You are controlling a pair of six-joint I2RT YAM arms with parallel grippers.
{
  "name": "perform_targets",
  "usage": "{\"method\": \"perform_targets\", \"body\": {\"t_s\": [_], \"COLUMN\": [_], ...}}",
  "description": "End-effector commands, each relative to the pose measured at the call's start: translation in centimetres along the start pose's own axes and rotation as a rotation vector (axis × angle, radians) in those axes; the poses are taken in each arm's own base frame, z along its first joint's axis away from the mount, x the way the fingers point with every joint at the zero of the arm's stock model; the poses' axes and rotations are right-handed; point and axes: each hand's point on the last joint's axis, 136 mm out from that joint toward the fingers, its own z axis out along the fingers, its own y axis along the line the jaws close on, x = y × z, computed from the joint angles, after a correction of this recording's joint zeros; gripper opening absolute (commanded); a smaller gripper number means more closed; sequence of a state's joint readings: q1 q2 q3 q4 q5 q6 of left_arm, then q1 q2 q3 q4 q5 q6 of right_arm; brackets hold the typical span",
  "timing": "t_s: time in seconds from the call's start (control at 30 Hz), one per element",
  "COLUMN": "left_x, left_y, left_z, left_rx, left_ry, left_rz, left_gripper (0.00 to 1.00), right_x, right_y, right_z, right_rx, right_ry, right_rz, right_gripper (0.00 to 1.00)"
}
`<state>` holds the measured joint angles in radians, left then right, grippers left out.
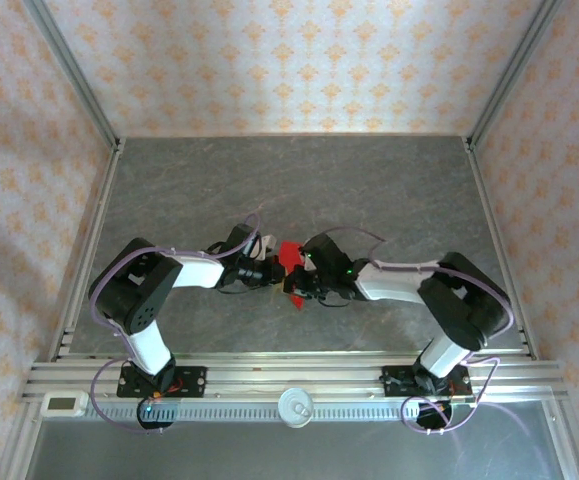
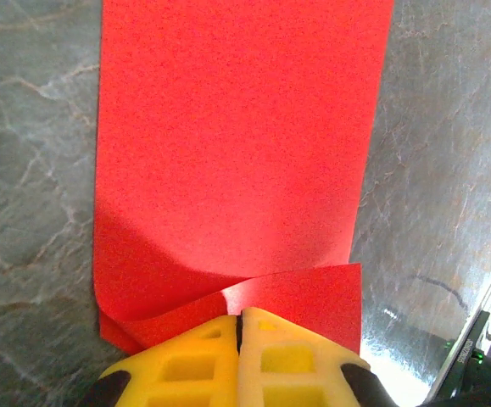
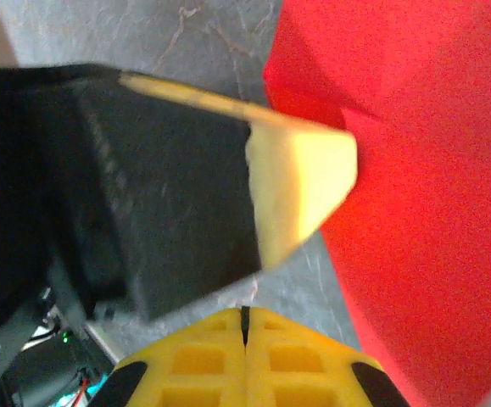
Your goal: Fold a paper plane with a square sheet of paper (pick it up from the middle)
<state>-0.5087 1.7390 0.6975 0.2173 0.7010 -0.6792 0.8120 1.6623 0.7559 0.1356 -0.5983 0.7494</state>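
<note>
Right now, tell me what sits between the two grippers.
The red paper sheet, partly folded, lies on the table between the left gripper and the right gripper. The top external view shows it.

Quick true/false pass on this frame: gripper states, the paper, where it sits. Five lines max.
1. The left gripper and the right gripper both have their jaws shut. True.
2. The square sheet of paper is blue. False: it is bright red.
3. The sheet lies at the far back edge of the table. False: it sits mid-table, between the two grippers.
4. In the left wrist view, the sheet's edge nearest the fingertips is lifted and curled, not flat. True.
5. The right gripper is clamped on the sheet. False: in the right wrist view its shut fingertips sit over bare table, with the sheet off to one side.
</note>
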Motion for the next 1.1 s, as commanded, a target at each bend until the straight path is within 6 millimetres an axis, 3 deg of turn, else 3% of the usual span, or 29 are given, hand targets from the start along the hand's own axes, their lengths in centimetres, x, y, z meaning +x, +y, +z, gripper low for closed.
{"method": "perform_targets", "body": {"t_s": [0.0, 0.1, 0.37, 0.47, 0.6, 0.77, 0.83, 0.97, 1.07], "left_x": [1.7, 1.6, 1.5, 1.6, 1.6, 1.5, 1.5, 1.5, 1.4], "left_y": [3.6, 3.8, 4.4, 4.4, 4.3, 4.1, 4.0, 3.9, 3.8], "left_z": [0.5, 0.5, 0.6, 0.6, 0.4, 0.4, 0.4, 0.4, 0.4], "left_rx": [-0.117, -0.128, -0.141, -0.139, -0.135, -0.131, -0.126, -0.123, -0.123], "left_ry": [0.034, 0.027, 0.012, 0.009, 0.006, 0.002, 0.003, 0.003, 0.004], "left_rz": [-0.042, -0.044, -0.061, -0.068, -0.070, -0.069, -0.071, -0.069, -0.065], "left_gripper": [0.00, 0.00, 0.00, 0.00, 0.00, 0.00, 0.00, 0.00, 0.00], "right_x": [0.1, 1.4, 6.8, 7.6, 6.2, 2.6, 1.3, -0.9, -1.3], "right_y": [-1.5, -3.6, -6.5, -7.2, -4.8, -0.4, 0.3, -0.9, -1.8], "right_z": [1.5, 1.3, -1.5, -2.2, -3.1, -4.1, -3.7, -1.8, -0.3], "right_rx": [0.055, 0.108, 0.076, 0.085, 0.034, -0.045, -0.054, 0.016, 0.038], "right_ry": [0.013, 0.037, 0.113, 0.116, 0.063, -0.055, -0.084, -0.107, -0.085], "right_rz": [0.024, 0.030, 0.060, 0.059, 0.036, -0.004, -0.004, 0.036, 0.054], "right_gripper": [0.02, 0.02, 0.03, 0.03, 0.03, 0.01, 0.01, 0.01, 0.01]}}
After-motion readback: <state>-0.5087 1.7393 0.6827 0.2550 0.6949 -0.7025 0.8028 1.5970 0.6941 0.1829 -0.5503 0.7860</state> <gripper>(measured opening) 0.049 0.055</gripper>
